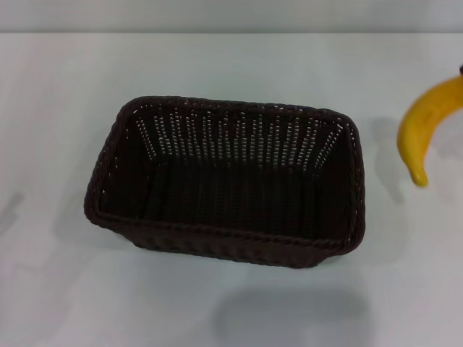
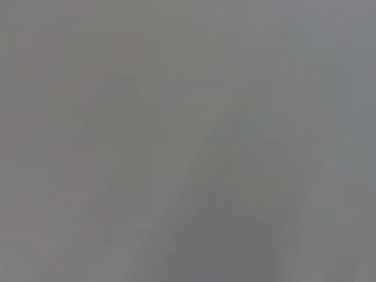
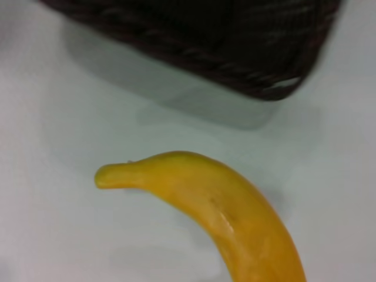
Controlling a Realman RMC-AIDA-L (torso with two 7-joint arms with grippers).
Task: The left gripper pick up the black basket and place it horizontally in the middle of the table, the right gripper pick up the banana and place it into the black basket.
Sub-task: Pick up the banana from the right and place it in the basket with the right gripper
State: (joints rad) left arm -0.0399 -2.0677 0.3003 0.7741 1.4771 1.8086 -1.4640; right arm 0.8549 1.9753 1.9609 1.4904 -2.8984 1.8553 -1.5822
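The black basket (image 1: 224,181) stands upright with its long side across the middle of the white table (image 1: 65,289), open and empty. Its corner also shows in the right wrist view (image 3: 235,41). The yellow banana (image 1: 427,123) hangs at the right edge of the head view, right of the basket and apart from it. It is off the table, and its shadow falls to its left. The right wrist view shows the banana (image 3: 229,211) close up, above the white surface. Only a dark bit of my right gripper (image 1: 461,70) shows at the banana's upper end. My left gripper is out of view.
The left wrist view shows only a blurred grey surface. The table's far edge (image 1: 231,32) runs along the top of the head view.
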